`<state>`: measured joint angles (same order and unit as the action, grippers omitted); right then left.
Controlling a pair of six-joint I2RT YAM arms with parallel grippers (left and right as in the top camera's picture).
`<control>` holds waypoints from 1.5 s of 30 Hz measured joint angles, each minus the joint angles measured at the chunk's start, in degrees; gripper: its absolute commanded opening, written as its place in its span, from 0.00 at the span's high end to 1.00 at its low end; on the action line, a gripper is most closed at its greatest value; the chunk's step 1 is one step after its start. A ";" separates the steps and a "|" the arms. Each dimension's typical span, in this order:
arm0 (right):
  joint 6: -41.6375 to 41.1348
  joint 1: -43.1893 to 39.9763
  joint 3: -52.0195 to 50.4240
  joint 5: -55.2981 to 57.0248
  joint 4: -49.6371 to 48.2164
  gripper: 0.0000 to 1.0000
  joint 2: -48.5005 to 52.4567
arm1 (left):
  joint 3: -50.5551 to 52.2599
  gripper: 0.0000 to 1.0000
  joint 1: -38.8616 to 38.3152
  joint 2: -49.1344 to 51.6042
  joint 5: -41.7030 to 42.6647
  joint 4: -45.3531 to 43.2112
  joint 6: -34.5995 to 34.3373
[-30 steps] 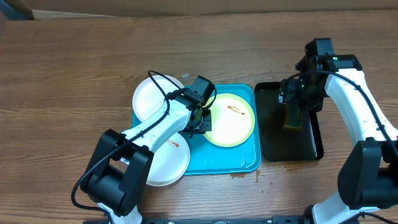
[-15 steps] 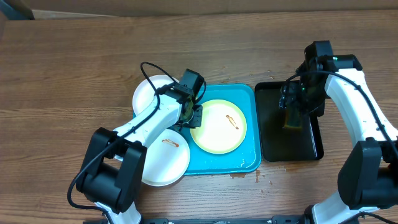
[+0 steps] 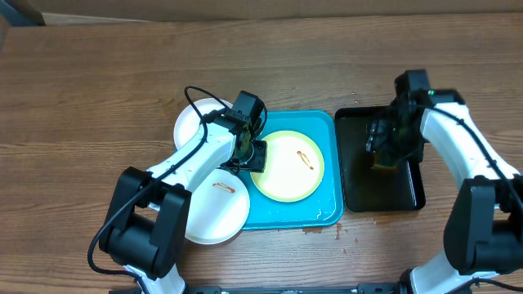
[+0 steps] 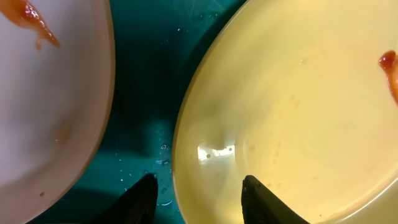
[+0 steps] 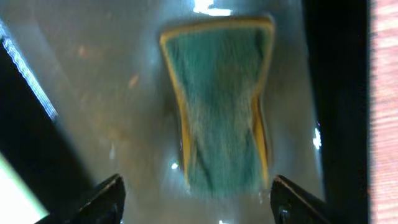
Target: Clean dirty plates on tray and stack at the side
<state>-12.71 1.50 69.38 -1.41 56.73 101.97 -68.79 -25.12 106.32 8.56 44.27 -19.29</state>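
Nearest, a white plate (image 3: pixel 214 211) with a red smear lies on the worktop (image 3: pixel 82 163), overlapping the blue tray (image 3: pixel 320 208). On that tray sits a smeared yellow plate (image 3: pixel 288 167). The left hand (image 4: pixel 199 200) is spread, one finger on either side of the plate's rim. To the right, the right hand (image 5: pixel 196 199) hangs spread over a green sponge (image 5: pixel 221 106) in a black tray (image 3: pixel 409 192). Farthest, a second white plate (image 3: pixel 194 124) lies at the blue tray's far left corner.

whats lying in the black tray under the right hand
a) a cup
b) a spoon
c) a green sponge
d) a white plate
c: the right wrist view shows a green sponge with a yellow edge lying in the wet black tray, below the open right hand.
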 measured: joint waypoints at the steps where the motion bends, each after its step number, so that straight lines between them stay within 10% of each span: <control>1: 0.00 -0.02 -1.81 0.17 -2.82 0.39 0.02 | 0.00 0.55 0.00 0.00 0.13 -0.02 -0.02; 6: -0.33 -0.02 -8.87 1.42 -10.99 0.96 0.04 | 0.00 0.55 0.00 0.02 0.66 0.07 -0.02; 8: -0.59 -0.02 -9.51 1.49 -11.15 0.96 0.04 | 0.00 0.54 0.00 0.02 0.72 0.07 -0.02; 11: -1.01 0.00 -9.49 1.62 -10.38 0.51 0.04 | 0.00 0.54 0.00 0.04 0.72 0.07 -0.02; 16: -0.74 0.00 -8.37 1.66 -8.63 0.37 0.04 | 0.00 0.53 0.00 0.04 0.74 0.07 -0.02; 22: -0.76 0.00 -6.71 2.89 -12.50 0.41 0.04 | 0.00 0.53 0.00 0.04 0.90 0.35 -0.02; 28: -0.90 0.00 -6.91 3.45 -13.60 0.96 0.04 | 0.00 0.53 0.00 0.09 0.90 0.46 -0.02; 31: -0.92 0.00 -7.63 3.78 -14.38 0.96 0.04 | 0.00 0.52 0.00 0.09 0.90 0.48 -0.02; 34: -0.90 0.00 -7.78 3.76 -15.02 0.38 0.04 | 0.00 0.52 0.00 0.09 0.90 0.46 -0.02; 45: -0.76 0.00 -7.87 5.25 -20.79 0.32 0.04 | 0.00 0.51 0.00 0.09 0.90 0.48 -0.02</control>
<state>-13.47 1.50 61.52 3.84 35.94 102.02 -68.79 -25.12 106.41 9.45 44.75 -19.31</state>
